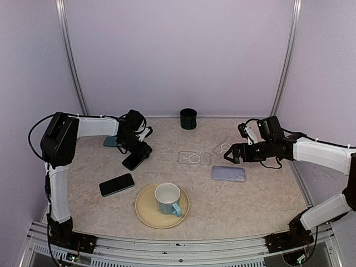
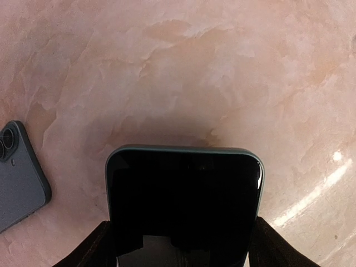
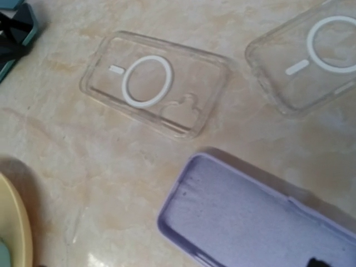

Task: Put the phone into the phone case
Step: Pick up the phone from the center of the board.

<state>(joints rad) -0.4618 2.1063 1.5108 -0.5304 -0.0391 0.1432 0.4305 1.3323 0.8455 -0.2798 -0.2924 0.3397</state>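
My left gripper [image 1: 137,154] is shut on a dark phone with a teal edge [image 1: 133,162] and holds it tilted just above the table at the left. In the left wrist view the phone [image 2: 183,200] sits between my two fingers [image 2: 100,250]. A lilac phone case [image 1: 228,173] lies open side up right of centre, and it also shows in the right wrist view [image 3: 250,222]. My right gripper [image 1: 236,153] hovers well above and behind that case. Its fingertips just show at the bottom edge of the right wrist view.
Two clear cases with white rings [image 1: 194,158] [image 1: 225,148] lie behind the lilac case. A second dark phone [image 1: 117,184] lies at the front left. A cup [image 1: 168,199] stands on a yellow plate [image 1: 146,210]. A black cup [image 1: 188,118] stands at the back. A teal object [image 1: 109,141] lies behind my left gripper.
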